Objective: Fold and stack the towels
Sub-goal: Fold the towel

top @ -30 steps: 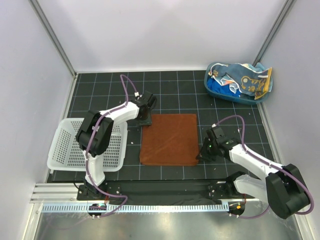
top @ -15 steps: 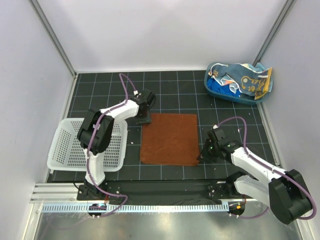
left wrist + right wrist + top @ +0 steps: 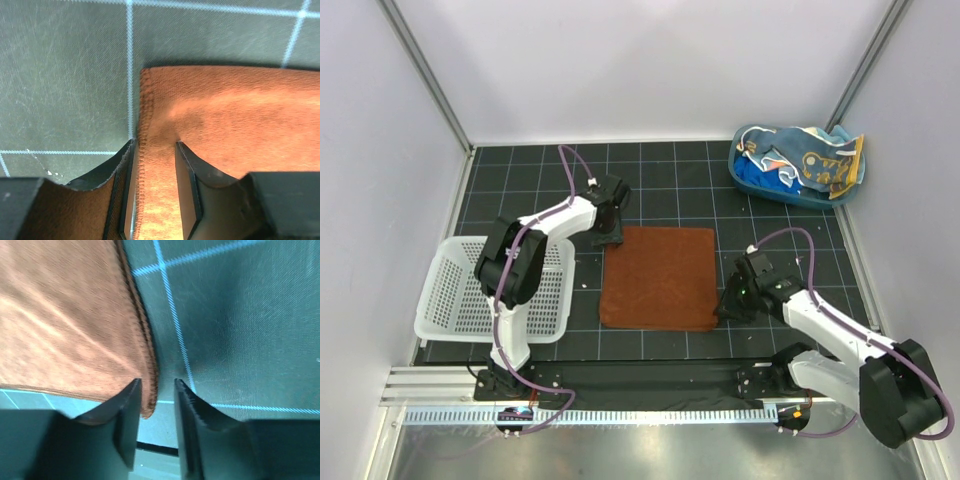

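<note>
Three white walls [image 3: 650, 70] enclose a black gridded mat [image 3: 520, 180] bearing one towel [image 3: 658, 278].

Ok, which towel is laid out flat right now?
The rust-brown towel, spread flat mid-mat; the other towels sit crumpled in the blue tub at the far right corner.
</note>
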### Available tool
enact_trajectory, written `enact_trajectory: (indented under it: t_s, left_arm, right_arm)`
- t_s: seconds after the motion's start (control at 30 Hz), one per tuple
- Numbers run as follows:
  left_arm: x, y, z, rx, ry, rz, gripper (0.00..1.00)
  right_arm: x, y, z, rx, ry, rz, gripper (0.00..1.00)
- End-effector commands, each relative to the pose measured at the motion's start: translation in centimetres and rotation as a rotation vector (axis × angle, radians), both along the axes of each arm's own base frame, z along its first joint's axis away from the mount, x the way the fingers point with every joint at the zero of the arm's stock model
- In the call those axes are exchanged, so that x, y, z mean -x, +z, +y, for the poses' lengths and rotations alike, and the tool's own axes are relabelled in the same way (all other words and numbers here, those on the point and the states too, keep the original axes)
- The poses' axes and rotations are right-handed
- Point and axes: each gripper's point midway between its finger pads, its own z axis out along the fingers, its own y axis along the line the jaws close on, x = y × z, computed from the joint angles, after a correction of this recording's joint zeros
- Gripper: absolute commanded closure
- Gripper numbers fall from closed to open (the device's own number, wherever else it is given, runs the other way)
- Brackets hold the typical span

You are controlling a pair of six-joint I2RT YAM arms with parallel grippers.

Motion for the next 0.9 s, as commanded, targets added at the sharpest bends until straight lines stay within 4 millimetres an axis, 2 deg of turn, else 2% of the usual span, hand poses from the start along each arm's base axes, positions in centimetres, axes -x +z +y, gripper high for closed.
enact_trajectory:
  t_s: [0.0, 0.13, 0.2, 0.27, 0.3, 0.33, 0.47, 0.5, 0.53, 0.63, 0.67, 0.7, 0.87]
  left_arm:
    - [-2.0, 3.5, -0.9, 0.046, -0.022, -0.078, 0.6]
    - [-2.6, 4.8, -1.2, 0.052, -0.034, -0.104, 0.57]
    - [-3.1, 5.1, -1.3, 0.055, -0.038, -0.118, 0.56]
    - [-3.6, 5.1, -1.2, 0.059, -0.034, -0.121, 0.56]
    - [-3.7, 4.5, -1.1, 0.052, -0.036, -0.11, 0.56]
    - [-4.1, 4.7, -1.2, 0.053, -0.033, -0.115, 0.56]
    - [-4.7, 4.2, -0.8, 0.045, -0.022, -0.108, 0.55]
    - [-4.8, 3.9, -0.7, 0.05, -0.016, -0.106, 0.55]
    - [-4.9, 3.8, -0.8, 0.052, -0.019, -0.105, 0.55]
    - [-5.4, 3.3, -0.4, 0.038, -0.016, -0.105, 0.54]
    - [-5.5, 3.2, -0.4, 0.039, -0.018, -0.104, 0.54]
    - [-5.5, 2.9, -0.3, 0.038, -0.016, -0.097, 0.54]
    - [-6.0, 1.7, -0.1, 0.048, -0.009, -0.082, 0.54]
  right_arm:
    - [-2.3, 2.5, -0.6, 0.068, 0.013, -0.08, 0.59]
    - [-5.5, 5.6, -1.2, 0.14, 0.009, -0.198, 0.45]
    - [-7.0, 6.2, -1.7, 0.179, -0.002, -0.243, 0.42]
    - [-9.2, 7.1, -1.4, 0.188, 0.003, -0.316, 0.39]
    - [-10.1, 7.2, -1.3, 0.194, 0.01, -0.336, 0.39]
    - [-11.6, 7.1, -1.0, 0.208, 0.008, -0.351, 0.39]
    - [-15.8, 6.9, -0.4, 0.264, 0.049, -0.399, 0.38]
    - [-17.3, 7.7, 0.0, 0.255, 0.043, -0.436, 0.38]
    - [-17.9, 6.6, 0.0, 0.275, 0.051, -0.413, 0.38]
    - [-20.2, 6.7, 0.0, 0.302, 0.051, -0.429, 0.38]
    - [-20.7, 5.6, -0.1, 0.315, 0.059, -0.403, 0.38]
    - [-21.6, 5.9, -0.1, 0.319, 0.059, -0.41, 0.38]
    - [-23.5, 4.7, -0.6, 0.36, 0.06, -0.391, 0.39]
